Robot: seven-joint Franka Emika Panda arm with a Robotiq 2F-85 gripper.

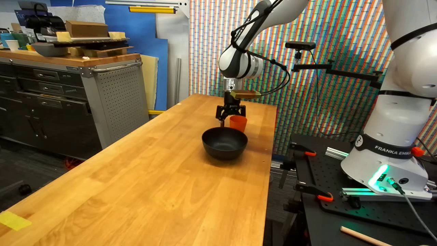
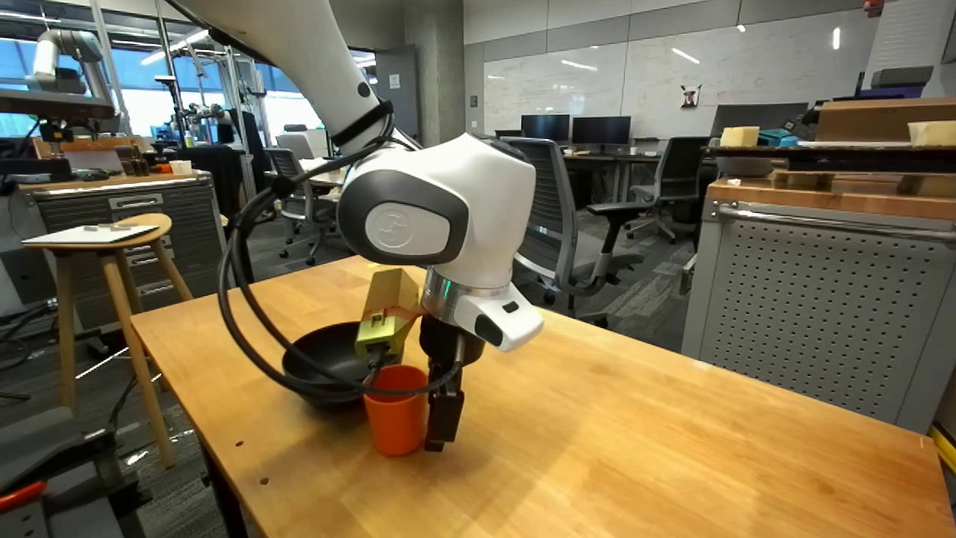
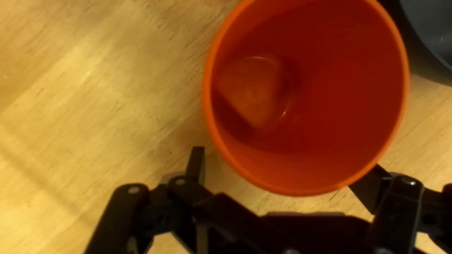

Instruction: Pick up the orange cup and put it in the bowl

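The orange cup (image 1: 238,123) stands upright on the table, just behind the black bowl (image 1: 224,147) in an exterior view. In an exterior view the cup (image 2: 397,418) is in front of the bowl (image 2: 328,355), which it partly hides. My gripper (image 1: 231,119) is low over the table beside the cup. In the wrist view the gripper (image 3: 285,173) is open, its fingers spread wide. One finger is apart from the cup (image 3: 307,88) on the left; the other is partly hidden under the cup's rim on the right. The bowl's edge (image 3: 423,53) shows at the top right.
The wooden table (image 1: 164,184) carries the cup and bowl. A yellow tape piece (image 1: 14,220) is on its near corner. A black cable (image 2: 246,299) hangs from the arm across the cup in an exterior view. A grey cabinet (image 1: 119,92) stands beyond the table's side.
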